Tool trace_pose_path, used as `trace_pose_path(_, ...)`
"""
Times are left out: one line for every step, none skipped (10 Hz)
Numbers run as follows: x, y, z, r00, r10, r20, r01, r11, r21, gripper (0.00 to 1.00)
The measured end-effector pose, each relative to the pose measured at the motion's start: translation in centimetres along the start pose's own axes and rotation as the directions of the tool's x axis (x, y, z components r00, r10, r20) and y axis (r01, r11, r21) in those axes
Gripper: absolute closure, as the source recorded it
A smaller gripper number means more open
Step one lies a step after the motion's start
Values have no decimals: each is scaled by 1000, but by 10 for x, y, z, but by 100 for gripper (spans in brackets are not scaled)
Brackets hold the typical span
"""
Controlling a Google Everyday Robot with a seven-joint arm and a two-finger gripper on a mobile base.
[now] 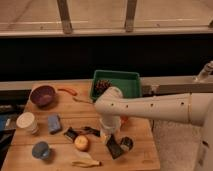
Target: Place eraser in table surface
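Observation:
The eraser [115, 148], a flat black block, is tilted at the front of the wooden table surface [142, 150], right of centre. My gripper [110, 136] hangs straight down from the white arm [150, 107], which reaches in from the right. The gripper's tip is at the eraser's upper end. I cannot tell whether the eraser rests on the wood or is held just above it.
A small round dark object [126, 143] lies just right of the eraser. A round orange fruit [81, 143], a banana [85, 162] and a black-handled utensil [89, 131] lie to its left. Farther left are a blue sponge [54, 123], a blue cup [41, 150], a white cup [26, 121] and a purple bowl [43, 95]. A green tray [120, 80] stands behind.

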Motion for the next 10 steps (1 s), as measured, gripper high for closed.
trace_pose_path(-2,-4,-27,999,-1,38,1,1000,22,86)
trace_pose_path(-5,-8,-52,997,-5,75,2,999,39,86)
trace_pose_path(-15,-15,-82,992,-12,128,6,999,53,86)
trace_pose_path(-29,-15,-103,984,-24,179,12,998,66,86)
trace_pose_path(-44,-13,-115,974,-36,222,20,997,75,86)
trace_pose_path(-66,-6,-128,958,-58,280,36,996,84,86)
trace_pose_path(-84,0,-135,944,-78,320,52,995,89,86)
trace_pose_path(-99,7,-140,933,-96,347,70,994,89,86)
trace_pose_path(-117,17,-145,917,-113,381,90,993,79,86)
trace_pose_path(-122,19,-146,913,-118,390,95,992,78,86)
